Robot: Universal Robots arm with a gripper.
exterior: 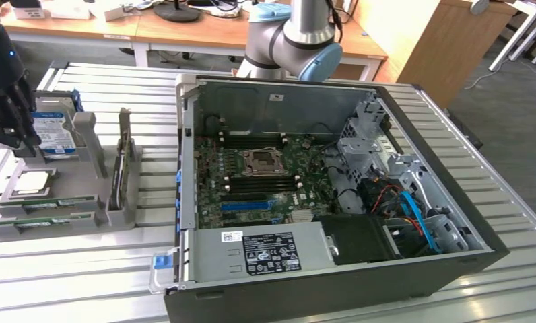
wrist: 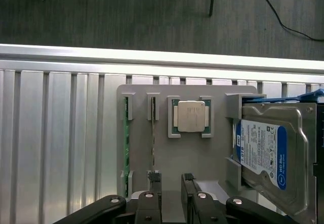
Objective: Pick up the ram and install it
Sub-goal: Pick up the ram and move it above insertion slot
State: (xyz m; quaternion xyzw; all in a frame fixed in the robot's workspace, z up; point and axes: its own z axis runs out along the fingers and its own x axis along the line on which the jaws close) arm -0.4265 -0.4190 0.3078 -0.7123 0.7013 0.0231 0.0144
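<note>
Two ram sticks stand on edge in slots of the grey holder tray (wrist: 202,158): one ram stick (wrist: 126,143) by the tray's outer edge, the other ram stick (wrist: 153,133) beside it. They appear as thin green strips (exterior: 57,202) in the exterior view. My gripper (wrist: 171,183) is open, hovering above the tray with nothing between its fingers; one fingertip (wrist: 154,181) sits over the end of the inner stick. In the exterior view the gripper (exterior: 21,141) hangs at the far left, over the tray's hard-drive end.
A silver processor chip (wrist: 191,117) and a blue-labelled hard drive (wrist: 263,153) also rest in the tray. The open computer case (exterior: 340,269) lies on the exterior view's right, its motherboard (exterior: 259,168) and dark memory slots (exterior: 263,180) exposed. The table (exterior: 71,276) is slatted metal.
</note>
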